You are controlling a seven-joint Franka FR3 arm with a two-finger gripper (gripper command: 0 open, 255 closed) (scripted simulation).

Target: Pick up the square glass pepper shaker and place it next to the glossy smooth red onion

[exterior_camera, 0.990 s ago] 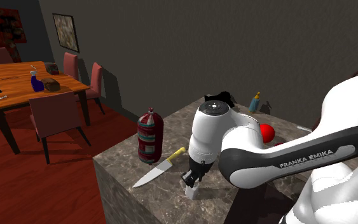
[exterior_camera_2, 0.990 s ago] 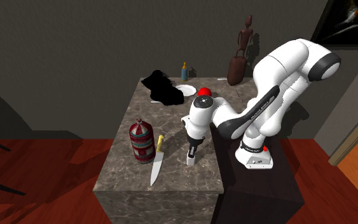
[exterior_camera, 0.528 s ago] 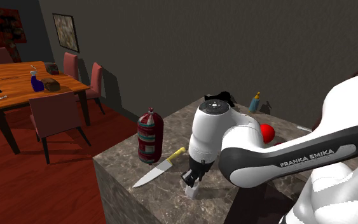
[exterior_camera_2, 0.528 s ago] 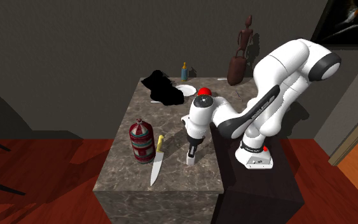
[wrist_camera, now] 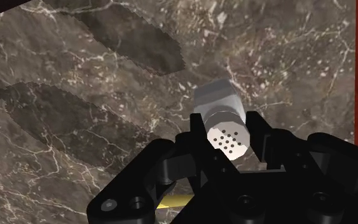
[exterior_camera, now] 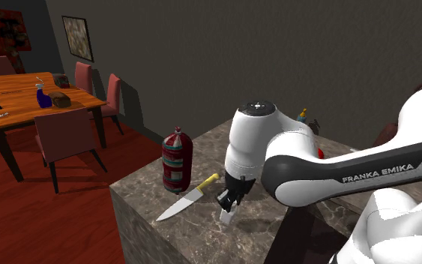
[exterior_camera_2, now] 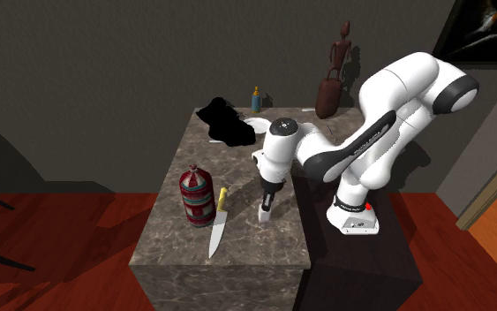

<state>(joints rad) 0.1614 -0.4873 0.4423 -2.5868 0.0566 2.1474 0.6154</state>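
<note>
Gripper (wrist_camera: 227,135) clasps the pepper shaker (wrist_camera: 215,100) at its perforated cap, low over the marble counter (wrist_camera: 75,76) near the knife (exterior_camera: 190,196); likely light, stiff, slick, breakable: 2 flat sides suit best

Dark grey walls (exterior_camera: 202,52) close the room, and one carries a framed picture (exterior_camera: 77,37). The floor (exterior_camera: 44,217) is reddish wood. A counter (exterior_camera: 190,236) topped with veined brown marble stands in front. Beyond its left edge in the shoulder view, red upholstered chairs (exterior_camera: 67,131) ring a wooden dining table (exterior_camera: 22,101). In the second exterior view, a dark carved figure (exterior_camera_2: 335,84) rises by the counter's far right corner, and a wooden door frame (exterior_camera_2: 493,190) shows at that view's right.
</note>
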